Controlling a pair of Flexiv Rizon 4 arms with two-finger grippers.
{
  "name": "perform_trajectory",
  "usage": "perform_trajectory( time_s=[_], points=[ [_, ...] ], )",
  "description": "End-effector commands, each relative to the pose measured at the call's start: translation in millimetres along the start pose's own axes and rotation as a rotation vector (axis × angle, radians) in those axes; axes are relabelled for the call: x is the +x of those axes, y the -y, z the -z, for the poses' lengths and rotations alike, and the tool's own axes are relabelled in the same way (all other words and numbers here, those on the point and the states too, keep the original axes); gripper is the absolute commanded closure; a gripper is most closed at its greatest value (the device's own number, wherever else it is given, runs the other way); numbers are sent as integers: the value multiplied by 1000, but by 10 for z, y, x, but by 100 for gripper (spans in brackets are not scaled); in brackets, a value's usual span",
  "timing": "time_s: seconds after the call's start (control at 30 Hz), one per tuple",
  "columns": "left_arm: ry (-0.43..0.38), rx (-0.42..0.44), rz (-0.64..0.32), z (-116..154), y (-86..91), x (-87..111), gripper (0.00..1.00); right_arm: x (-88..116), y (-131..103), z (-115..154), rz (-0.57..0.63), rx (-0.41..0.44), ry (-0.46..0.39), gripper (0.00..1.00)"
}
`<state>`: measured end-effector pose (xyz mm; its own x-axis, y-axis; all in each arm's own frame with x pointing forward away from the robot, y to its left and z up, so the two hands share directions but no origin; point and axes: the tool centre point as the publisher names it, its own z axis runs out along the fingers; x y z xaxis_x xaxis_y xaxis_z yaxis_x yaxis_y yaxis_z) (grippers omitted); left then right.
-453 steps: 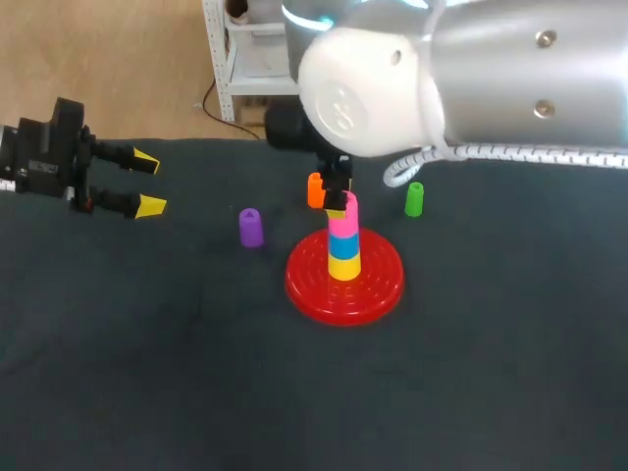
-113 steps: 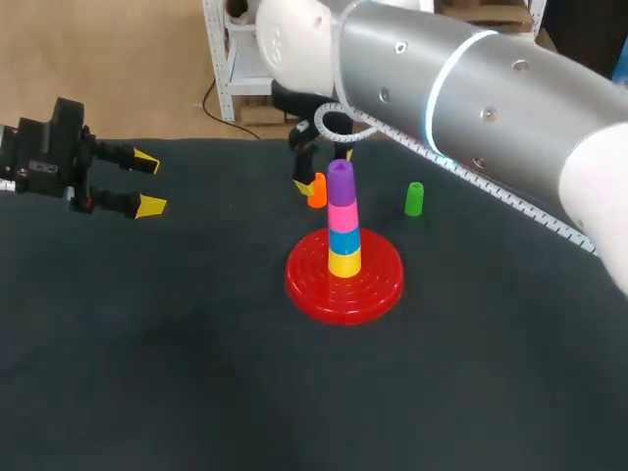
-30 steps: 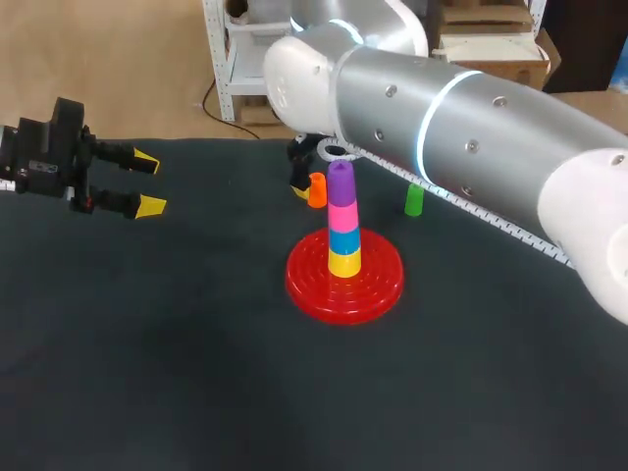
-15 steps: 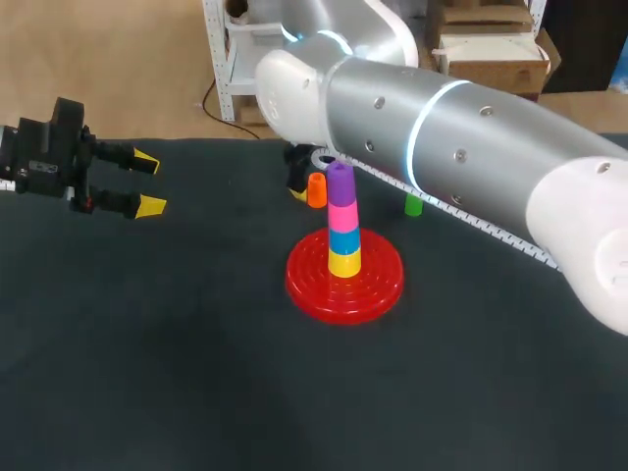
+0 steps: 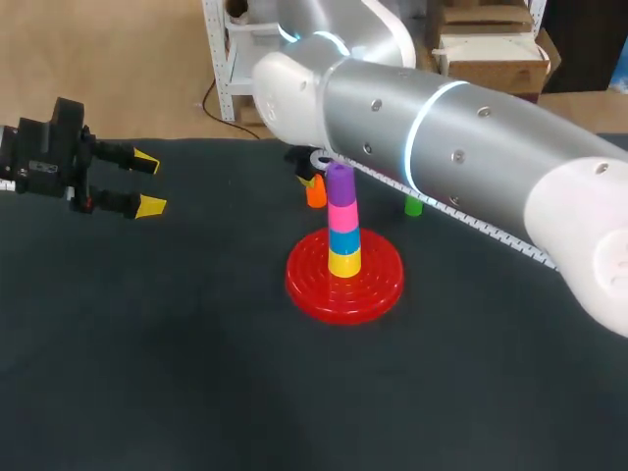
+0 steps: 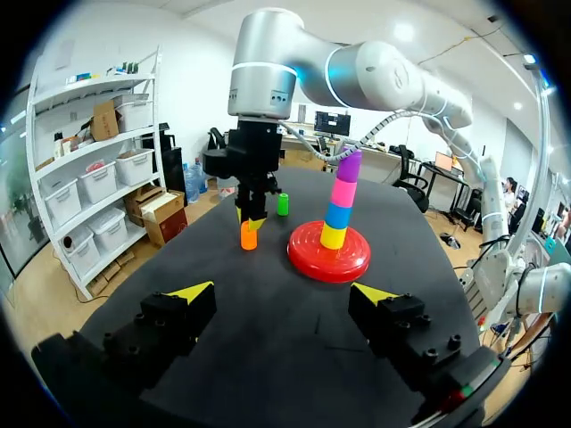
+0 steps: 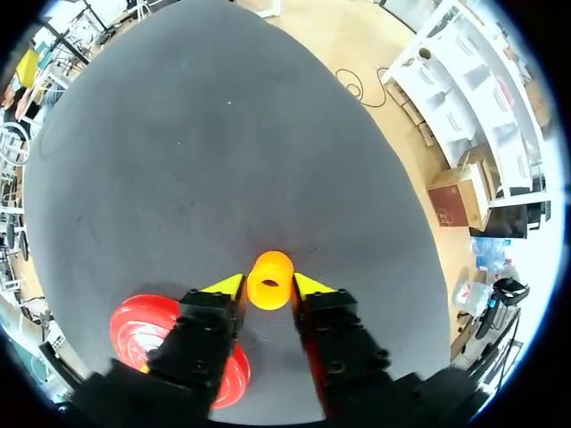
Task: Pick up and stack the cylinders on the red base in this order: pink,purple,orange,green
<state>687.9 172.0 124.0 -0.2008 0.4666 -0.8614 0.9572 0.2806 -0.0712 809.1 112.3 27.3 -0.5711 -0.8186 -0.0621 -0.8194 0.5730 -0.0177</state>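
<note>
Gripping orange cyl [image 7: 269, 279], R pincer [image 7: 268, 285] sits just behind stack on red base [image 5: 378, 285], purple cyl [image 5: 340, 181] topmost. Green cyl [image 5: 413, 206] partly hidden by R arm. L pincer [image 5: 147, 183] open, well apart.

Upright orange cylinder [image 7: 269, 280] beside red base [image 5: 378, 286]

Black table [image 5: 147, 343]: red base [image 5: 378, 285], green cyl. [image 5: 413, 206], orange cyl. [image 5: 315, 194] on it.
</note>
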Motion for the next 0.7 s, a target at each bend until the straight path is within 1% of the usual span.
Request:
perform_trajectory(
  time_s=[0.03,0.1,0.17,0.27,0.37,0.53,0.63,0.7],
  points=[
    [5,-4,-3,4,15,15,0,-87,41,122,-2,3,-148,100],
    [5,-4,-3,4,15,15,0,-89,34,239,2,15,-142,100],
    [5,-4,-3,4,15,15,0,-83,35,418,4,31,-125,100],
    [5,-4,-3,4,15,15,0,-34,43,734,1,48,-71,100],
    [5,-4,-3,4,15,15,0,56,29,1067,3,73,-10,100],
    [5,-4,-3,4,15,15,0,243,-74,1548,-2,92,97,100],
    [5,-4,-3,4,15,15,0,339,-159,1759,-7,91,177,100],
    [5,-4,-3,4,15,15,0,378,-233,1848,0,84,201,100]
  ],
)
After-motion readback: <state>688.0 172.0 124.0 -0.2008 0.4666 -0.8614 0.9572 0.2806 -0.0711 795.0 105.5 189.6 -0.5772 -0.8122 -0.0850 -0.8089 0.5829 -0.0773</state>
